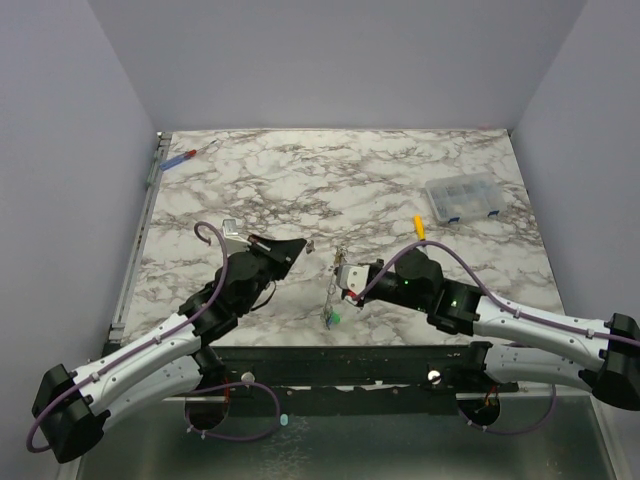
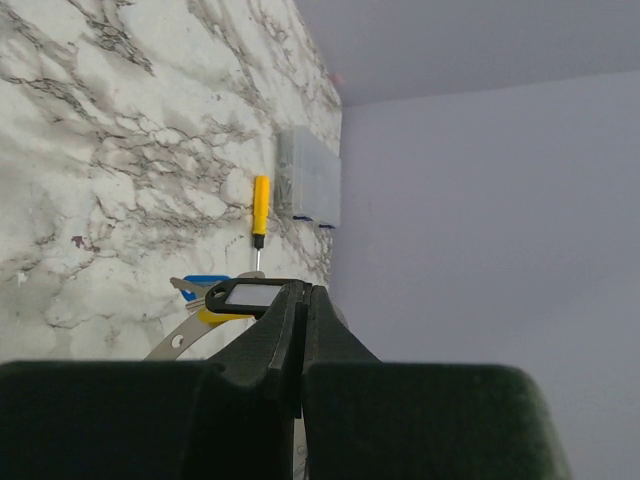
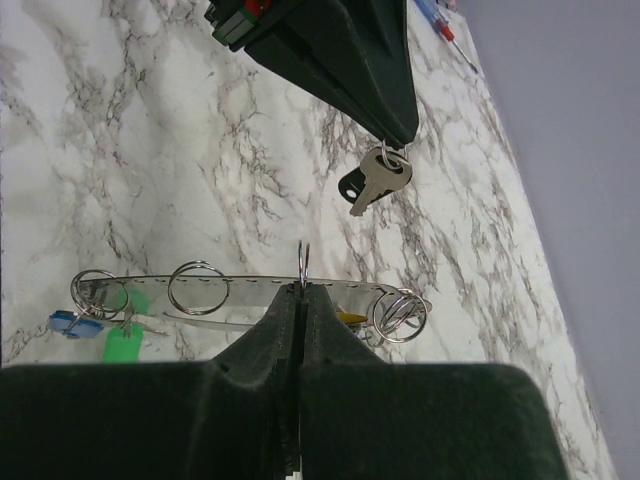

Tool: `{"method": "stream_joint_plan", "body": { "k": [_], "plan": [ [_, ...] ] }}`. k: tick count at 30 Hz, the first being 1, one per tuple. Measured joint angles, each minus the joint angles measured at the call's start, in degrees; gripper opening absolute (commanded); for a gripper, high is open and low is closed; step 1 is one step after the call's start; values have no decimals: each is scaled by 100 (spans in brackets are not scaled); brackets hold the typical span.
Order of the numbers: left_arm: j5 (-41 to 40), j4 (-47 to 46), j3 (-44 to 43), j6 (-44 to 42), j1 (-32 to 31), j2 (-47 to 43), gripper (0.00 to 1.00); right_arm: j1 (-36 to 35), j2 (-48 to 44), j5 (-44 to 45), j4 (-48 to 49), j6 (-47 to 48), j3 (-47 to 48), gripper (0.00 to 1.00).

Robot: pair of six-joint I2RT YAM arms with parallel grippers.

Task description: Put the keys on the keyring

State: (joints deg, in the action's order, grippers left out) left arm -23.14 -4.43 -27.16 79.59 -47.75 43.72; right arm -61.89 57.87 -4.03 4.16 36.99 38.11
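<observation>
The keyring (image 3: 230, 287) shows edge-on as a long thin silver band with several small split rings hanging on it. It is held in the air above the marble near the front edge (image 1: 332, 300). My right gripper (image 3: 303, 287) is shut on its middle, where one small ring pokes up between the tips. A blue-capped key (image 3: 65, 323) and a green-capped key (image 3: 122, 345) hang at one end, and a yellow cap (image 3: 350, 318) peeks out near the other. My left gripper (image 1: 298, 247) is shut on the small ring of a silver key (image 3: 380, 186) with a black tag (image 2: 245, 295), hanging just left of the keyring.
A yellow-handled screwdriver (image 1: 419, 226) lies right of centre, with a clear compartment box (image 1: 462, 198) beyond it. A red-and-blue screwdriver (image 1: 185, 157) lies at the far left corner. Purple walls surround the marble table (image 1: 330, 180).
</observation>
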Motion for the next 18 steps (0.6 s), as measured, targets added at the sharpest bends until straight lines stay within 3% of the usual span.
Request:
{"method": "stream_joint_plan", "body": {
  "k": [18],
  "plan": [
    [717, -946, 42, -518, 0, 48, 0, -79, 258, 382, 1416, 240, -352, 1]
  ]
}}
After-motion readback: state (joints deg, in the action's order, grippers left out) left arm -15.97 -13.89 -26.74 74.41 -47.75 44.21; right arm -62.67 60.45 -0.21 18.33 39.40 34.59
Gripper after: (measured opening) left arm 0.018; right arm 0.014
